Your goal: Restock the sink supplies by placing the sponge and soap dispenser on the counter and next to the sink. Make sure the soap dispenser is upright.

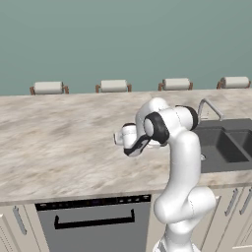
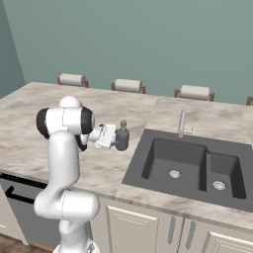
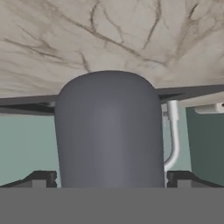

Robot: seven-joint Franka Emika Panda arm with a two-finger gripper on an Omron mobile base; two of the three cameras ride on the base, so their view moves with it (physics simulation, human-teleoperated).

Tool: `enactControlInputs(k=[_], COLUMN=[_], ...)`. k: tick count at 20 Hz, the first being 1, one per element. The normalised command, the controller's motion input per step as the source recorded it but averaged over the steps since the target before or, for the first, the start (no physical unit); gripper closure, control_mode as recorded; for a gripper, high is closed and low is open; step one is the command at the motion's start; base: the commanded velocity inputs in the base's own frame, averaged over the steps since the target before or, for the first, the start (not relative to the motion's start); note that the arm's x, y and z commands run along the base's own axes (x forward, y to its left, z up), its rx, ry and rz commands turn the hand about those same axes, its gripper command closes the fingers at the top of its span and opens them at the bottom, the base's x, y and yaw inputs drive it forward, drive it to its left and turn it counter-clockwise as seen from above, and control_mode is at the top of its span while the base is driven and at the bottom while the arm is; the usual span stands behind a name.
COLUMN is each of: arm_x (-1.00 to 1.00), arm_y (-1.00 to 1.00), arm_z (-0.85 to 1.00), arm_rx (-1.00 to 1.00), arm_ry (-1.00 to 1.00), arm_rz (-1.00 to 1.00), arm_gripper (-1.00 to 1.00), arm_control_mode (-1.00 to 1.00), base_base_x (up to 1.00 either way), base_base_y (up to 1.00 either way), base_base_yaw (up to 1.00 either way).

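The counter (image 2: 148, 116) looks like matt veined stone, the soap dispenser (image 2: 121, 138) smooth matt grey, the faucet (image 2: 182, 123) shiny metal.

The arm (image 1: 183, 162) is built of smooth, glossy white rounded links, thick and tubular, with bulbous elbows. Dark grey to black rings mark its joints (image 2: 87, 120), one wide band at each end of the upper white drum-shaped housing. The gripper (image 2: 114, 138) has a boxy white body, and its two finger tips (image 3: 41, 178) are small, dark and blocky.
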Motion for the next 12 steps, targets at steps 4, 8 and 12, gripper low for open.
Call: enactControlInputs(k=[4, 8, 12], arm_x=[0.03, 0.06, 0.01], arm_y=[0.19, 0.23, 0.33], arm_z=[0.0, 0.0, 0.0], arm_rx=[0.02, 0.01, 0.01], arm_ry=[-0.01, 0.0, 0.0], arm_rz=[0.0, 0.0, 0.0], arm_gripper=[-1.0, -1.0, -1.0], arm_control_mode=[-1.0, -1.0, -1.0], base_base_x=[0.0, 0.0, 0.0], base_base_y=[0.0, 0.0, 0.0], base_base_yaw=[0.0, 0.0, 0.0])
